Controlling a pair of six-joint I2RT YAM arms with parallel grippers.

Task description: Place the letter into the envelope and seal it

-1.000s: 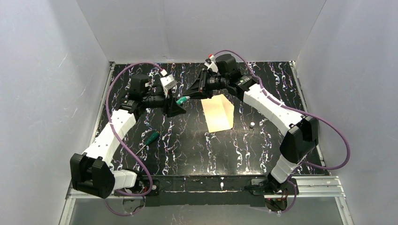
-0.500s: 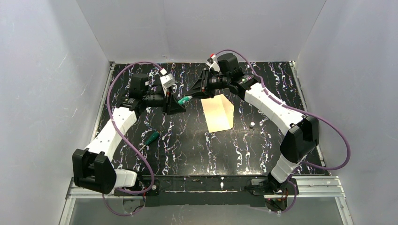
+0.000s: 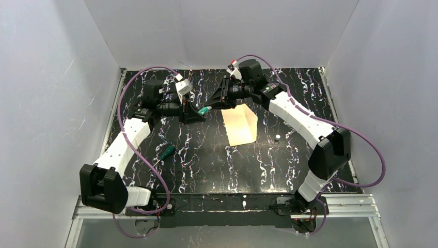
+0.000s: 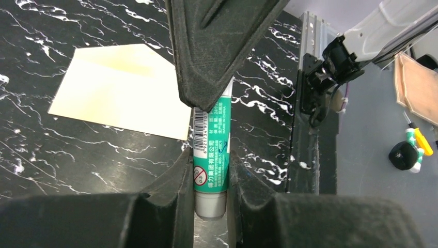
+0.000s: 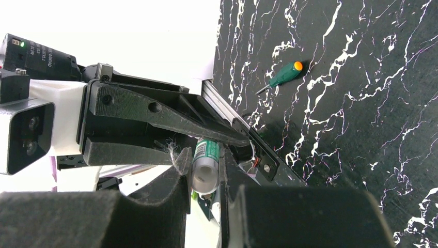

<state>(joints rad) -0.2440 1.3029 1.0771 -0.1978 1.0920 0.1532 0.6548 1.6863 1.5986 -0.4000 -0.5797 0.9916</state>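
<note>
1. Envelope (image 3: 240,125): pale paper lying flat mid-counter, nearer the far edge and touching neither gripper.
2. Letter: no separate tan sheet shows. Whether it is already inside the envelope cannot be told.
3. Handling (judged): the paper is thin, light and floppy, and likely to slide on the smooth counter (image 3: 206,170). Pin one edge and take the flap by its tip to avoid creasing.
4. Glue tube (image 4: 210,150): green and white, held in the air left of the envelope.
5. Left gripper (image 4: 210,170): pinching the tube's base.
6. Right gripper (image 5: 205,178): pinching the tube's other end.
7. Screwdriver (image 3: 166,151): green handle, lying toward the left edge.
</note>
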